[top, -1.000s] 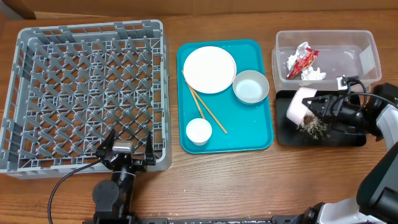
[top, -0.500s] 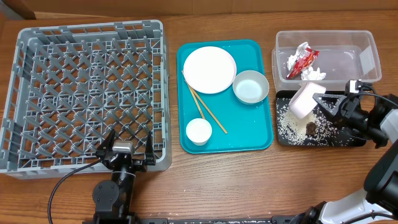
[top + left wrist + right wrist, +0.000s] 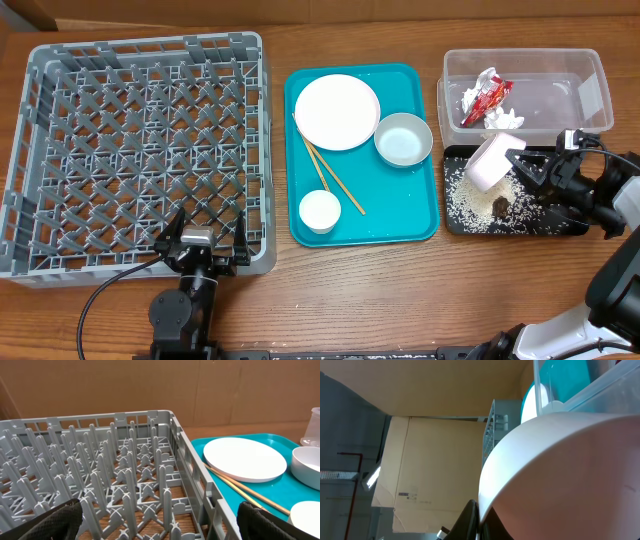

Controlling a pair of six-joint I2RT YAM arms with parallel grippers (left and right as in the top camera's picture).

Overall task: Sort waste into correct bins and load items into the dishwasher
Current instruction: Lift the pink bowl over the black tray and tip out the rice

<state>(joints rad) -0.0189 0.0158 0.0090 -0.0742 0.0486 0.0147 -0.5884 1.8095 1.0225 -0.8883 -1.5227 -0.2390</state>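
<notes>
wooden table (image 3: pixel 400 290) fills my overhead view, cardboard behind it. at right of frame my right gripper (image 3: pixel 518 165) is clamped on a tilted white bowl (image 3: pixel 489 162) over the black tray (image 3: pixel 560 226), where rice grains (image 3: pixel 465 203) and a brown lump (image 3: pixel 500 206) lie. above it the clear tub (image 3: pixel 592 80) holds the red wrapper (image 3: pixel 486 97) and tissue (image 3: pixel 505 119). my left gripper (image 3: pixel 200 248), fingers wide apart, sits at the grey rack's (image 3: pixel 60 60) lower edge. plate (image 3: pixel 337 111), second bowl (image 3: pixel 403 139), cup (image 3: pixel 320 211) and chopsticks (image 3: pixel 335 182) rest on the teal tray (image 3: pixel 425 225).
</notes>
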